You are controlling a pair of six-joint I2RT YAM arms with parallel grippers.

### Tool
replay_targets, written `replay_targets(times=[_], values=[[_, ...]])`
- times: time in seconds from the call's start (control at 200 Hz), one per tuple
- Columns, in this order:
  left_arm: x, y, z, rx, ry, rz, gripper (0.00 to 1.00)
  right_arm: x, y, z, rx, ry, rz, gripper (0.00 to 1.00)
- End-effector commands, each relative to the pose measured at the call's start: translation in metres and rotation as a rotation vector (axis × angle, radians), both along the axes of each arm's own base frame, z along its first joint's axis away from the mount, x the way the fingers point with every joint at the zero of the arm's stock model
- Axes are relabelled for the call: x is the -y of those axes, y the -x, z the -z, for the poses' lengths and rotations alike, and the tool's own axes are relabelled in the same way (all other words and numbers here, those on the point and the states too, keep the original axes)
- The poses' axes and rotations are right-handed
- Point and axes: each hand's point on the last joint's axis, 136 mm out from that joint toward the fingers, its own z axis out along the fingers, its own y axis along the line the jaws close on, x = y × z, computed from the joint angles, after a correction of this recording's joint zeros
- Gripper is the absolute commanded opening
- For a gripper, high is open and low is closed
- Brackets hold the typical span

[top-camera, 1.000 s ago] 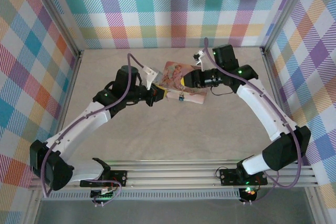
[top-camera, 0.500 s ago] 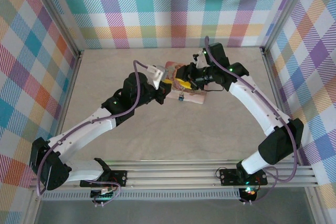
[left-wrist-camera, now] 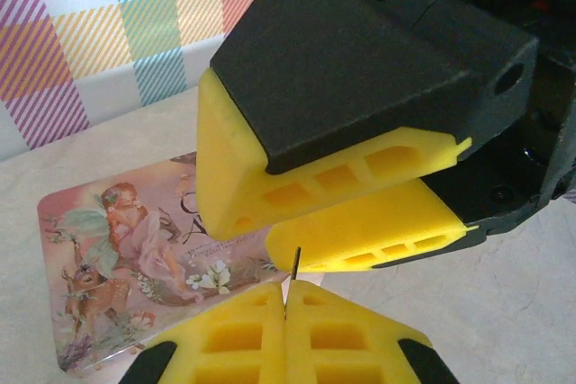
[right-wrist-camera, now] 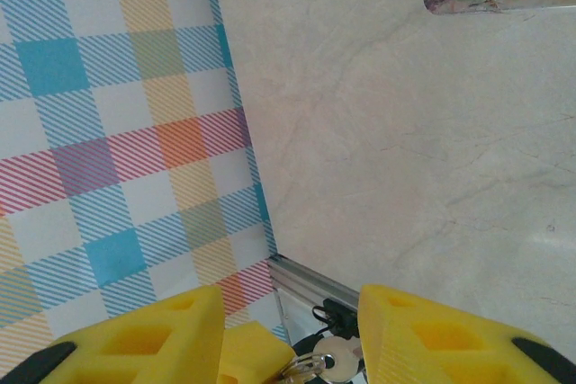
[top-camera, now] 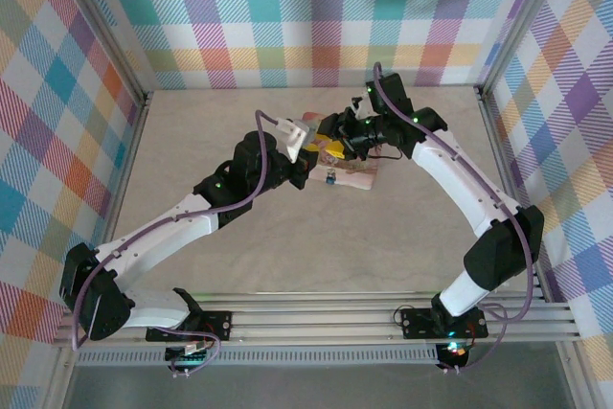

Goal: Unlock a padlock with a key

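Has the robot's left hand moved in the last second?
Yes. The left hand has gone right and farther back, from the left edge of the pink box to over the box.

We see matt yellow plastic, moulded in open cells, on the right pincer [right-wrist-camera: 290,305]. The key [right-wrist-camera: 328,364] is bright, polished metal. The table [right-wrist-camera: 405,132] looks smooth and matt, faintly stone-veined, and the box [left-wrist-camera: 117,267] has a smooth printed face.

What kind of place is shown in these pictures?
Probably a robot test booth: the left arm and right arm are bolted to a metal rail at the table edge, with checked walls on a metal frame.
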Motion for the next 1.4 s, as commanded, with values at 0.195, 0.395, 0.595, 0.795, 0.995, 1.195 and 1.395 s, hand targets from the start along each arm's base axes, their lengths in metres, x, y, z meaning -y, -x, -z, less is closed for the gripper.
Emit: replay_targets(times=[0.195,0.395,0.595,0.795,0.995,1.195,1.395], values=[[0.006,-0.002,-0.018,0.064,-0.016,-0.004,0.00,-0.011,-0.003,-0.005,-0.044,-0.053,-0.016,0.34],[0.008,-0.004,-0.016,0.087,-0.077,0.000,0.00,-0.015,-0.003,-0.002,-0.064,-0.067,-0.026,0.31],[0.011,-0.001,-0.012,0.099,-0.126,0.029,0.00,-0.018,-0.006,-0.005,-0.065,-0.094,-0.020,0.23],[0.013,0.004,-0.002,0.101,-0.190,0.056,0.00,-0.021,-0.008,-0.014,-0.042,-0.123,-0.029,0.00],[0.011,0.008,0.000,0.055,-0.204,0.064,0.12,-0.018,-0.011,-0.037,0.190,-0.119,-0.085,0.00],[-0.003,0.011,-0.009,-0.039,-0.091,0.037,0.28,-0.002,-0.024,-0.059,0.428,-0.072,-0.145,0.00],[-0.016,0.017,-0.039,-0.167,0.139,0.127,0.43,0.006,-0.021,-0.080,0.738,0.009,-0.287,0.00]])
